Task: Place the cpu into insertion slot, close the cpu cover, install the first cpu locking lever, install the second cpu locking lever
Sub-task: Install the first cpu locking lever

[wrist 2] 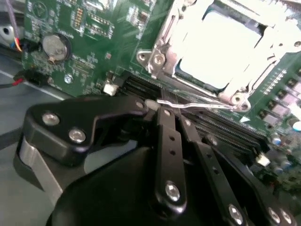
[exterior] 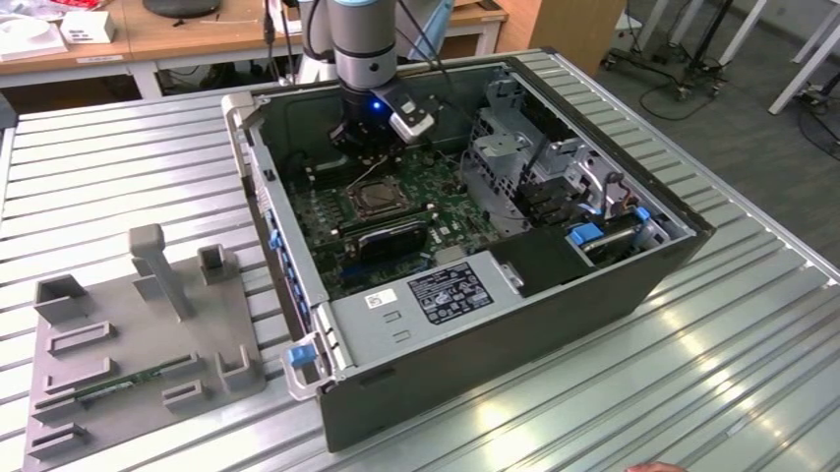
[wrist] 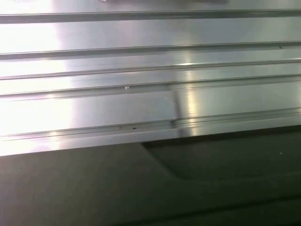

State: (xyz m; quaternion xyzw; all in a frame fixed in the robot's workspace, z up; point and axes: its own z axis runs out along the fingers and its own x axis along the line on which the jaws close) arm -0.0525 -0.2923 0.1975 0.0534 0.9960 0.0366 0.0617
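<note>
Inside the open computer case (exterior: 630, 275), my gripper (exterior: 372, 138) hangs just behind the insertion slot (exterior: 372, 197) on the green board. In the second wrist view the cpu (wrist 2: 221, 42) lies in the slot with its bright silver top showing. The cpu cover (wrist 2: 162, 42) lies flat around it as a silver frame. A thin wire locking lever (wrist 2: 202, 102) runs along the socket side nearest my gripper (wrist 2: 175, 115). The black fingers (wrist 2: 167, 136) are shut, and their tips are at the lever's hooked end. I cannot tell whether they touch it.
Long black memory slots (wrist 2: 141, 87) lie between my gripper and the socket, and a coin battery (wrist 2: 55, 47) sits further along the board. A drive cage (exterior: 525, 167) and power supply (exterior: 434, 295) crowd the case. A grey fixture plate (exterior: 132, 344) stands at the exterior view's left on the ribbed metal table (wrist: 141, 70).
</note>
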